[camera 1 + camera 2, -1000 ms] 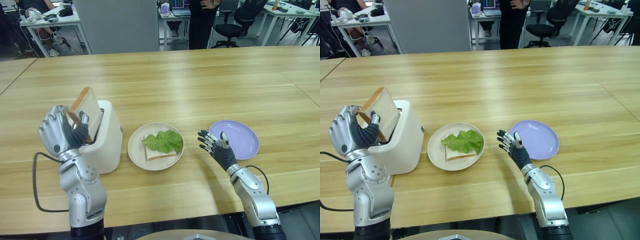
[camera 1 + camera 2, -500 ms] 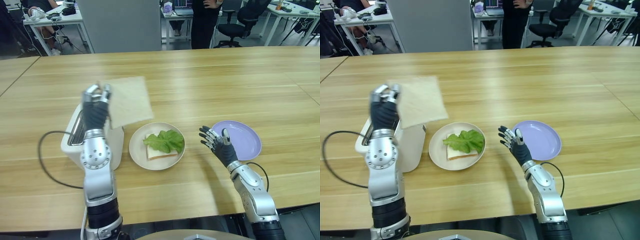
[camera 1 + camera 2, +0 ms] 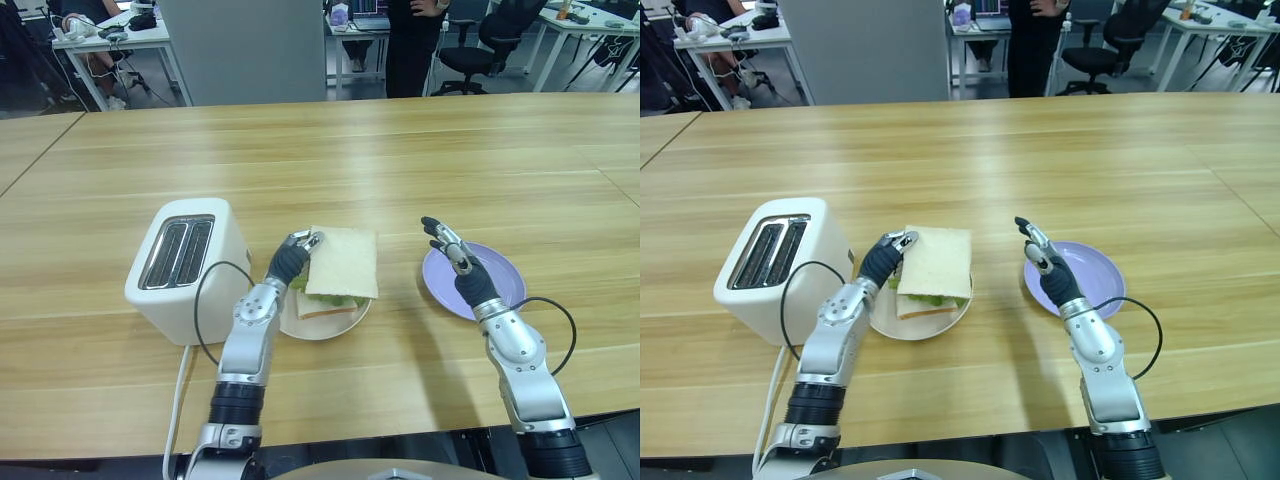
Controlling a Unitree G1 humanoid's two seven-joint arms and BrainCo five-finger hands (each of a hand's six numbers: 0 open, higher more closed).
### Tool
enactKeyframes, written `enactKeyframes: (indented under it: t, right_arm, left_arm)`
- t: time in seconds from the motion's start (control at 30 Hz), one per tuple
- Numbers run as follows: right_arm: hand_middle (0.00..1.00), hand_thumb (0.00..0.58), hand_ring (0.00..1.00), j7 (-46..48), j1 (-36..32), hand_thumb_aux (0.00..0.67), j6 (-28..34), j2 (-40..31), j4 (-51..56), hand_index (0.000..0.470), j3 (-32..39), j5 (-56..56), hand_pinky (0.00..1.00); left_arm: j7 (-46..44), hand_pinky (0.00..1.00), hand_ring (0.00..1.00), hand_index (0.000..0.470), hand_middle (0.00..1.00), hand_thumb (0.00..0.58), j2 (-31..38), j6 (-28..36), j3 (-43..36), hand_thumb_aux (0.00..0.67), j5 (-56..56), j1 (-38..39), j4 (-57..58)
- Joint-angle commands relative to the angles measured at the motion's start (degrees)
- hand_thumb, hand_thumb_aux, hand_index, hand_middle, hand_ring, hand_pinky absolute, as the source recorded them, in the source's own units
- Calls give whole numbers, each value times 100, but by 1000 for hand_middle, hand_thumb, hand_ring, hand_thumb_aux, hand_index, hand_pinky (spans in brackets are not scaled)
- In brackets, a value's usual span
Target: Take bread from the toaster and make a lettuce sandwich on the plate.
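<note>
Left eye view: bread (image 3: 342, 262) in left hand (image 3: 292, 258), perhaps atop lettuce (image 3: 335, 299); right hand (image 3: 458, 262) open.

wooden table (image 3: 400, 150) — toaster (image 3: 185, 265) | white plate (image 3: 332, 333) | purple plate (image 3: 508, 284)

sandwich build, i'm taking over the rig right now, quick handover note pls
Left hand: shut on the edge of the top slice.
Right hand: open, raised above the purple plate.
Top slice is over the lettuce and bottom slice on the white plate; toaster slots empty.
Done: bread out, slice over the lettuce.
Left: release the slice, pull the hand clear.
</note>
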Motion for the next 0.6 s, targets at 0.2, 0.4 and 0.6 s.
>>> enactKeyframes:
  t: [0.2, 0.4, 0.6]
  right_arm:
    - [0, 0, 0, -67, 78, 0, -572, -353, 155, 0, 787, -1316, 0]
    - [0, 0, 0, -107, -232, 0, -847, -434, 509, 0, 1051, -1724, 0]
    - [0, 0, 0, -93, -651, 0, -970, -361, 1058, 0, 1272, -1880, 0]
  left_arm:
    - [960, 1000, 1000, 460, 1000, 580, -193, -816, 3, 670, 251, -233, 960]
    - [1306, 1000, 1000, 460, 1000, 580, -54, -965, -58, 670, 476, -150, 900]
    - [1326, 1000, 1000, 460, 1000, 580, 136, -674, -22, 670, 473, -44, 179]
